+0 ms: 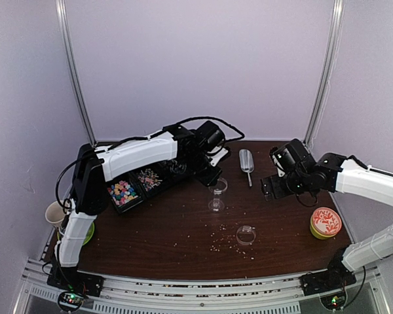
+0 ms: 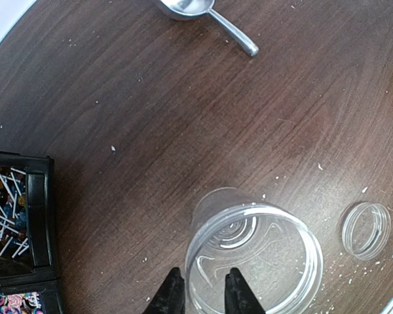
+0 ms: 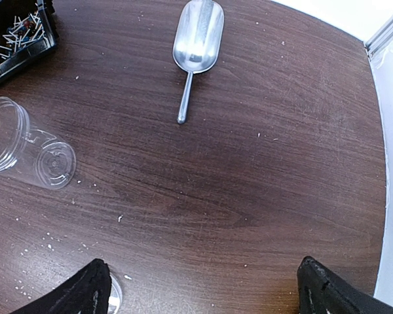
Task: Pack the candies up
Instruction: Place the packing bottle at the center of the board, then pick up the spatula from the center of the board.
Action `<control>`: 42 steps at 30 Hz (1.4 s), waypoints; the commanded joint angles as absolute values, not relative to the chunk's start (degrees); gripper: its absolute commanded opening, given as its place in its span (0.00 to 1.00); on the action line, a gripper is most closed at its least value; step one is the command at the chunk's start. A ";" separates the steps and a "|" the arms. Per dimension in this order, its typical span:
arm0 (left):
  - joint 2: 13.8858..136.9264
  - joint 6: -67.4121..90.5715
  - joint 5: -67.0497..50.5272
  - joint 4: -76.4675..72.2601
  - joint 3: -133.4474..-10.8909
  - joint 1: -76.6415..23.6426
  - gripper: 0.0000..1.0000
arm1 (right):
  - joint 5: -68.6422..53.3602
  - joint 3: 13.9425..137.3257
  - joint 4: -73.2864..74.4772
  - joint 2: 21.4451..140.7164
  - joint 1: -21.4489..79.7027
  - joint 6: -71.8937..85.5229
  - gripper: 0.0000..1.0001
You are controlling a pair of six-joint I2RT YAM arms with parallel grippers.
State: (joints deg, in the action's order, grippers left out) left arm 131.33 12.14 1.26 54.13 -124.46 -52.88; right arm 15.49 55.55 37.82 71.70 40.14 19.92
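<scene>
The candies lie in a black compartment tray point(image 1: 158, 186) at the left. It holds bright multicoloured pieces point(image 1: 122, 191) and white stick-like ones point(image 2: 3, 209). A clear plastic cup point(image 1: 217, 195) stands upright and empty mid-table. My left gripper point(image 2: 203, 282) straddles the cup's back-left rim point(image 2: 191, 261), one finger outside and one inside. The jaws are slightly parted, with a gap between the inner finger and the wall. My right gripper point(image 3: 203, 275) hovers wide open over bare wood to the right of the cup point(image 3: 26, 147), holding nothing.
A metal scoop point(image 1: 246, 161) lies behind the cup, and a clear round lid point(image 1: 245, 234) lies in front of it among pale crumbs. A green tub with a red patterned top point(image 1: 325, 222) sits at the right edge. A cup point(image 1: 55, 212) stands beyond the left edge.
</scene>
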 commanded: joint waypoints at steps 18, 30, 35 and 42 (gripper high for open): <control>122.94 12.57 2.73 53.41 -127.75 -53.00 0.75 | 14.71 58.40 35.57 74.65 39.02 19.78 0.99; 105.20 12.10 12.91 50.44 -109.59 -51.60 0.98 | 7.07 61.99 30.67 82.49 34.52 19.77 1.00; 98.84 14.62 19.17 49.28 -100.53 -51.42 0.98 | 5.38 66.27 30.06 88.69 32.40 19.15 0.98; 91.68 16.88 20.72 47.39 -87.77 -49.63 0.98 | 3.15 74.49 31.03 99.66 29.28 18.78 0.90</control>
State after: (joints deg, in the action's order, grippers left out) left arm 95.94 14.52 18.41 50.50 -92.31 -51.35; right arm 4.75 69.95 31.05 95.09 30.74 19.38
